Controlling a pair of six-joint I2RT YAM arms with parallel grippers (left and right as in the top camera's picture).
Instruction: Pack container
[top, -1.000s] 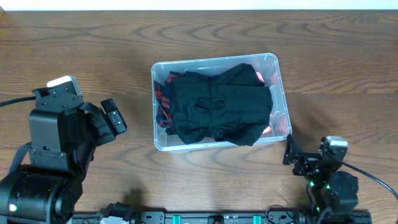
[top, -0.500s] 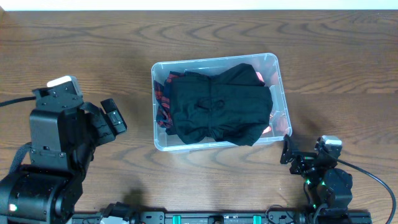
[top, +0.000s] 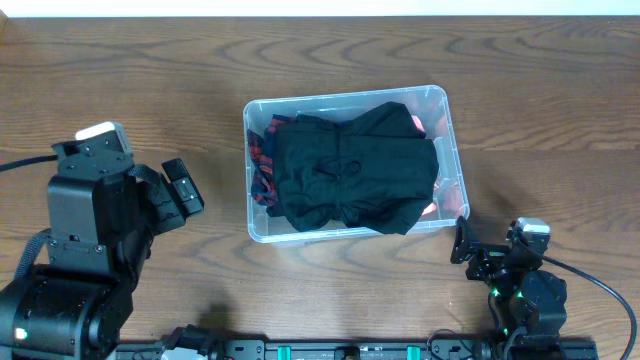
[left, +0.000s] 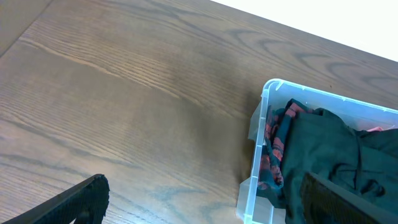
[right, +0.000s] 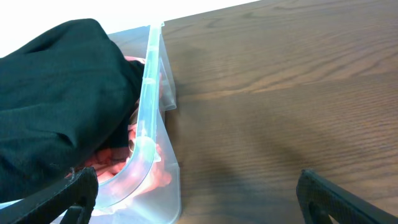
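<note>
- Left gripper sits out at 9 o'clock of the container. Its fingers are spread wide with nothing between them, and its wrist view shows mostly bare wood in the gap.
- Right gripper is also wide open and empty. It sits just beside the container's 5 o'clock corner, whether touching it I cannot tell.
- Mid-table, the clear plastic container lies with its long sides running from 9 to 3 o'clock, and its rim shows on all four sides.
- A black garment fills most of the bin. In the right wrist view it mounds above the rim.
- Red plaid cloth is pressed against the 9 o'clock wall.
- Orange-red fabric lies along the 3 o'clock wall, down to the 4 o'clock corner.
- The wooden table is bare in a broad band at 12 o'clock, up to its far edge.
- Bare wood also lies at 3 o'clock and between the 9 o'clock wall and the left arm.
- At 6 o'clock the strip of wood is somewhat wider, ending at the arm bases.
</note>
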